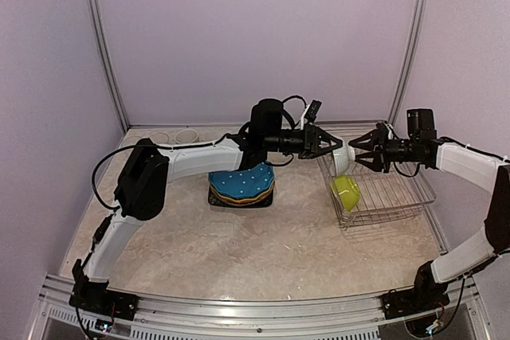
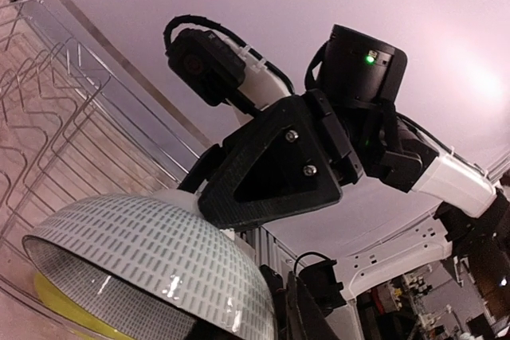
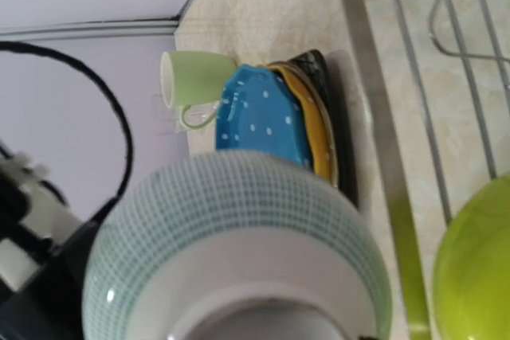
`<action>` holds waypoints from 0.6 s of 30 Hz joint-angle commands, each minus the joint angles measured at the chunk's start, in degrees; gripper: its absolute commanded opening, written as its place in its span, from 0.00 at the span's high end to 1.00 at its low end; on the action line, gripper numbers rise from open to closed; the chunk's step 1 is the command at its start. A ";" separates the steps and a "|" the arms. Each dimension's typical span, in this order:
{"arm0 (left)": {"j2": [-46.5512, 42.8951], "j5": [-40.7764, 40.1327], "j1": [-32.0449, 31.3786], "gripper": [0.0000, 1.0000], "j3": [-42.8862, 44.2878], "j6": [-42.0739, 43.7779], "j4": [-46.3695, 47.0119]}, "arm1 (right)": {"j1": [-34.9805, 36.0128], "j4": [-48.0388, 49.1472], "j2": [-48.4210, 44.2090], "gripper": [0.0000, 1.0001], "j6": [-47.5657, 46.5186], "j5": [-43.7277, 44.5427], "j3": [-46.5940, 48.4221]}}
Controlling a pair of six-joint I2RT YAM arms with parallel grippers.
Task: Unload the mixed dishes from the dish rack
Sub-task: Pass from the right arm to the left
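1. Okay, we've got both arms meeting nose to nose over the back-left end of the dish rack, well up off the table.
2. Right gripper: fingers clamped on the base end of the white bowl. It's the grid-patterned one, held in the air btw the two grippers.
3. Left gripper: tips sit right at the bowl's rim on the opp. side. We can't tell whether they pinch it or just sit beside it.
4. Lime bowl lies tilted in the rack's near-left part, below the white one.
5. Left of the rack, on the table, is a plate stack. Blue dotted plate is on top, orange plate under it, black square plate lowest that we can see.
6. Pale green mug is beyond the stack, towards the back wall and outside the rack.
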 commanded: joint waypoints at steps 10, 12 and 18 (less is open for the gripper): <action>-3.41 1.22 0.07 1.00 -6.24 -4.25 7.99 | -0.17 5.63 -0.01 0.49 -0.52 -2.92 1.96; -5.40 0.48 0.11 1.00 -8.19 -2.58 7.39 | -0.94 5.21 -0.53 0.39 -0.67 -3.37 2.62; -12.96 -2.53 0.43 1.00 -12.19 5.49 1.26 | -4.61 3.14 -2.24 0.22 -1.97 -4.60 4.82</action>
